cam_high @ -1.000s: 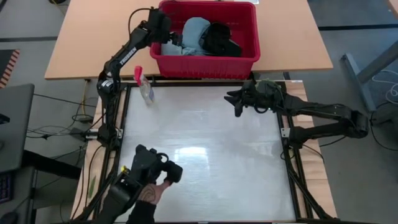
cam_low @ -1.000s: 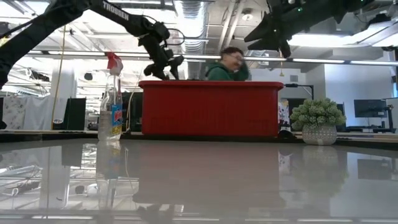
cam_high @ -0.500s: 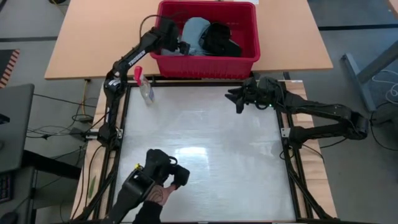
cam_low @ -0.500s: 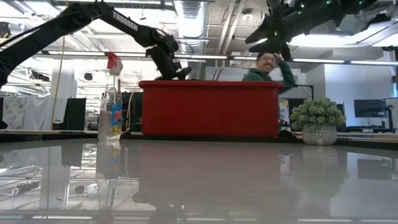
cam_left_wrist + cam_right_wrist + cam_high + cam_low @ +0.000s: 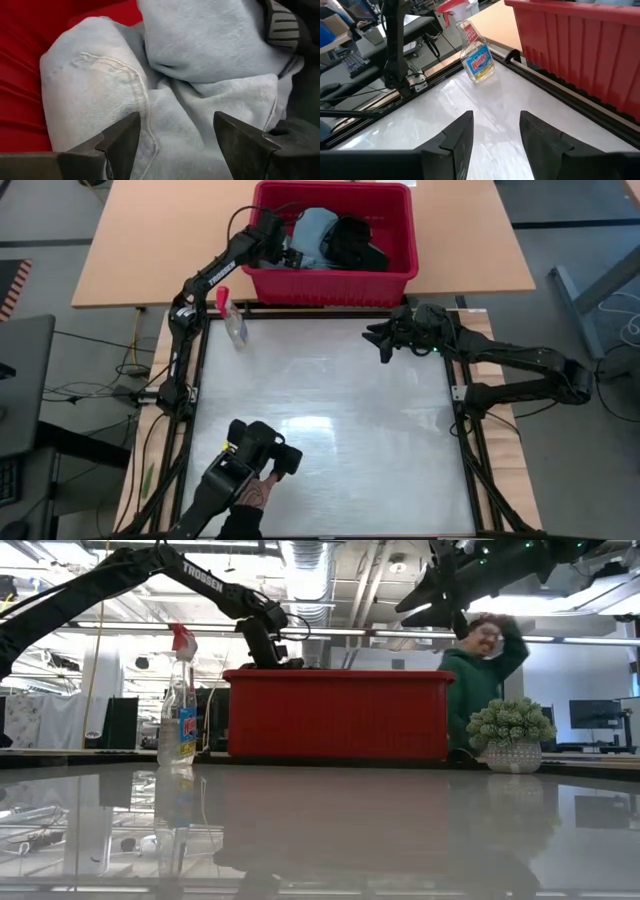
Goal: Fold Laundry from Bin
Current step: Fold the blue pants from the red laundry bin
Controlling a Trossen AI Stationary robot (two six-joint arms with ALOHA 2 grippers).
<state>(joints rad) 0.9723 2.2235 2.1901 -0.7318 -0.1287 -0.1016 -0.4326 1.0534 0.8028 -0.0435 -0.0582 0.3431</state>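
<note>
From above, the bin (image 5: 335, 232) sits at the table's far edge with the laundry (image 5: 318, 235) heaped inside; the left gripper (image 5: 283, 252) reaches into its left end, far nearer the cloth than the right gripper (image 5: 381, 343), which hangs over the table just near of the bin. At table height, the left arm dips behind the bin's rim. Its wrist view shows the fingers (image 5: 120, 142) spread wide, holding nothing, with pale blue cloth (image 5: 165, 100) directly ahead between them. The right wrist view shows parted, empty fingers (image 5: 455, 140).
</note>
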